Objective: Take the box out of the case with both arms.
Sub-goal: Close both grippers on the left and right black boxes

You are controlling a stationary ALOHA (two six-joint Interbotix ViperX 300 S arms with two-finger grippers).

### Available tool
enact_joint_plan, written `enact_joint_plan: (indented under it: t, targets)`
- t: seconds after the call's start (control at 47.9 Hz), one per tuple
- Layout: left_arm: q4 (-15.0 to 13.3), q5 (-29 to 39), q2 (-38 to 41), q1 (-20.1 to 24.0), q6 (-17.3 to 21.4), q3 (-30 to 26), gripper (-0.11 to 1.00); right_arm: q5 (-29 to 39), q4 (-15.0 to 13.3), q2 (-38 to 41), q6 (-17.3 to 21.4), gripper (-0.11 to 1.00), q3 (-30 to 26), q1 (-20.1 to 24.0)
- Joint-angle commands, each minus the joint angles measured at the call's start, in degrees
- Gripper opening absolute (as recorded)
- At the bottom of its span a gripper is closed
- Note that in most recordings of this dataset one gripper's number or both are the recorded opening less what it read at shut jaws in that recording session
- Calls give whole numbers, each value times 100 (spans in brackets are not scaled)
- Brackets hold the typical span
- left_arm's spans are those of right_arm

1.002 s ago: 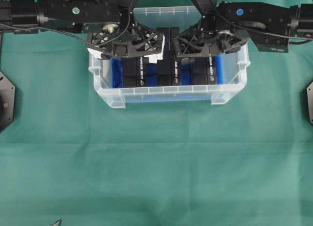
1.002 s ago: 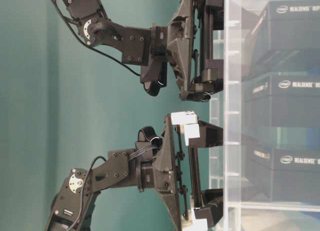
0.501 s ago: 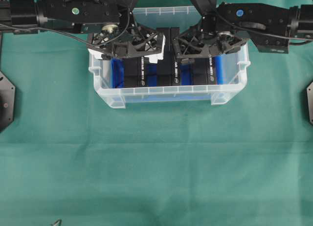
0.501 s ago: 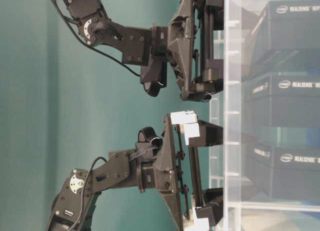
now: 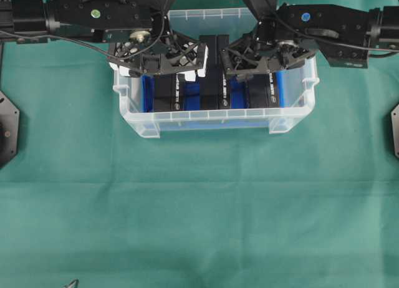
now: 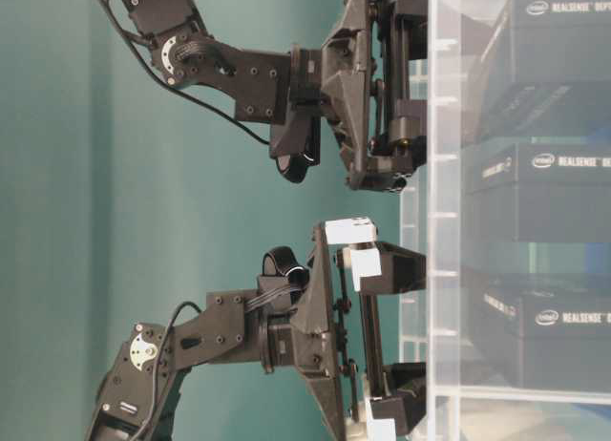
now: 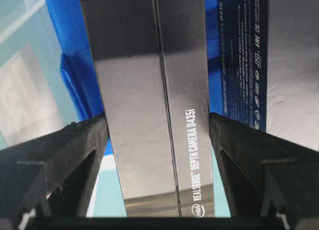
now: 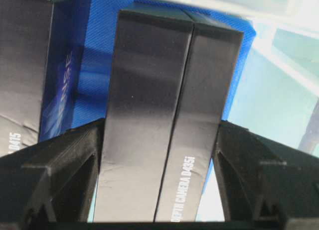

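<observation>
Glossy black RealSense boxes (image 7: pixel 159 105) (image 8: pixel 164 120) in the case (image 5: pixel 215 118), each pinched by a half-closed tool (image 7: pixel 159 140) (image 8: pixel 159 145), may slip or snag neighbours.

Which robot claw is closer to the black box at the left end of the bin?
Left. The left gripper grips both sides of that left-end box. The right gripper is at the other end of the case, around the right-end box.
</observation>
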Motion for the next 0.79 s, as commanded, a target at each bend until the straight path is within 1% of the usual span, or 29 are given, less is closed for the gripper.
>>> enact_joint_plan:
  t: [0.0,0.271,0.48,0.585,0.647,0.773]
  targets:
    - [18,88,-158,0,18,-26,64,-26,-9,-35,9,67,-26,-18]
    - [18,88,-158,9,0,-62,64,-26,-9,-35,9,67,-44,-18]
    - [18,211,-158,18,0,-202,64,0,-9,-70,9,67,-132,-44]
    - [18,343,-167,18,9,-299,64,18,-9,-105,79,67,-237,-53]
    - [26,422,-167,18,18,-360,64,70,-26,-132,123,67,-290,-62]
    - [18,589,-176,18,35,-519,64,387,-88,-185,167,67,-448,-62]
